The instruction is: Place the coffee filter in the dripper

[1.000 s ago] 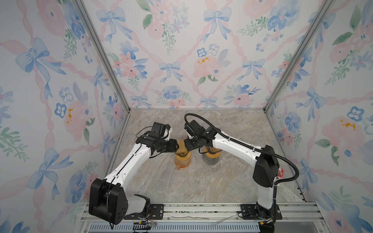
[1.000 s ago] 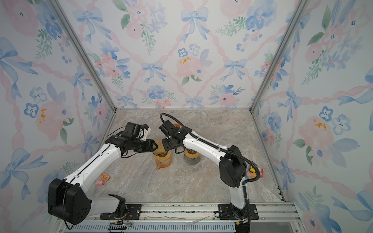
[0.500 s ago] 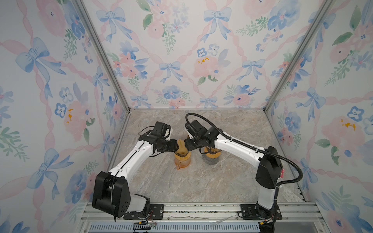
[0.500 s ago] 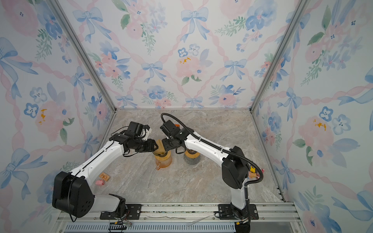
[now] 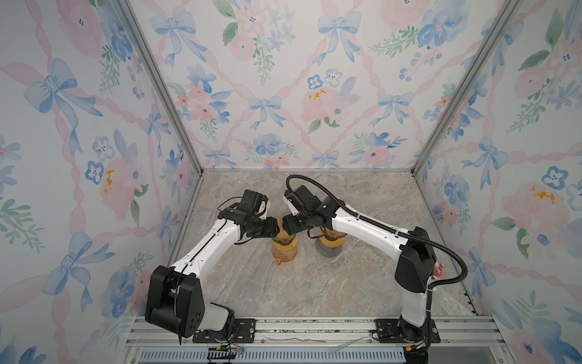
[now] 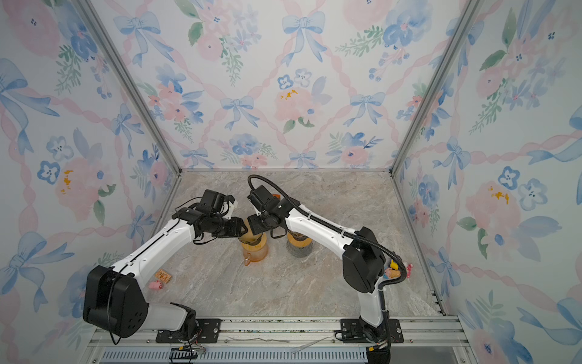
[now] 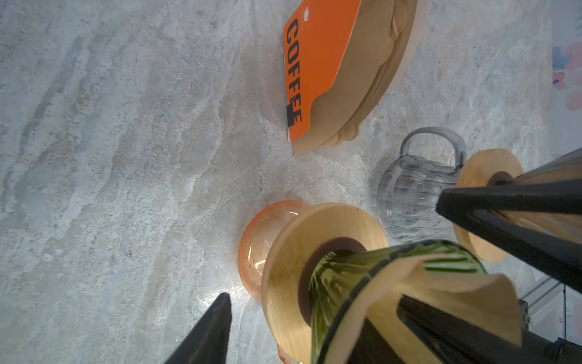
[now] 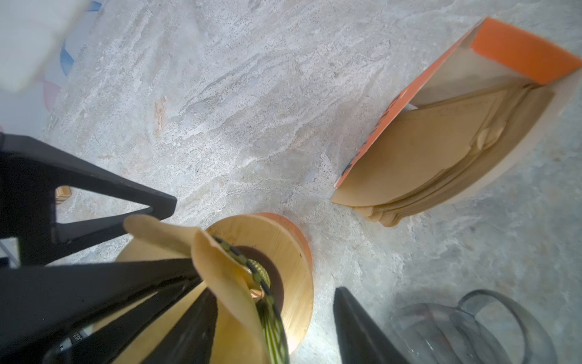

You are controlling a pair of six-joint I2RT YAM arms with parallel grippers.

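In both top views your left gripper [image 5: 273,227] and right gripper [image 5: 288,225] are hanging tip to tip over the dripper [image 5: 286,242]. In the left wrist view the tan paper coffee filter [image 7: 441,293] is sitting rumpled inside the dripper's green glass. The left jaws are standing apart, 1 inside the filter, 1 outside. In the right wrist view the right jaws are straddling its wall likewise, gripping nothing.
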